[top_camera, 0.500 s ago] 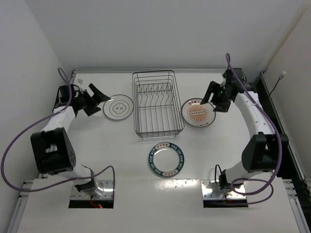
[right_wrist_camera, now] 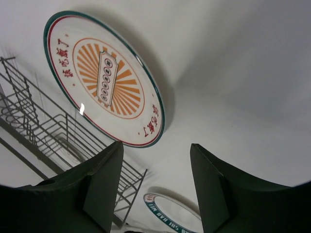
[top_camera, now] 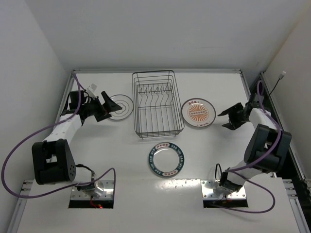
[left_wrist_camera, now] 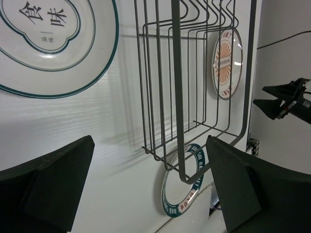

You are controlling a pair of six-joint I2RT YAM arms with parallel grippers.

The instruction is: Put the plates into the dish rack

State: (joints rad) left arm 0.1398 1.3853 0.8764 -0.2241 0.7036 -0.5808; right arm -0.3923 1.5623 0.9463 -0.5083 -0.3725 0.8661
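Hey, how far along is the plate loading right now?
Done: nothing; the dark wire dish rack holds no plates. In hand: nothing; the left gripper is open by the white thin-ringed plate, the right gripper open near the white orange-centred plate. Left: all three, including the blue-green-rimmed plate.

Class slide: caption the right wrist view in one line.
Open right gripper facing the orange-centred plate, flat beside the dish rack.

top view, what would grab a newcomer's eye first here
The dark wire dish rack stands empty at the middle of the white table. Three plates lie flat around it: the ringed plate to its left, the orange-centred plate to its right, the green-rimmed plate nearer the arms. The left gripper hangs open at the ringed plate's edge, and the right gripper is open just right of the orange-centred plate.
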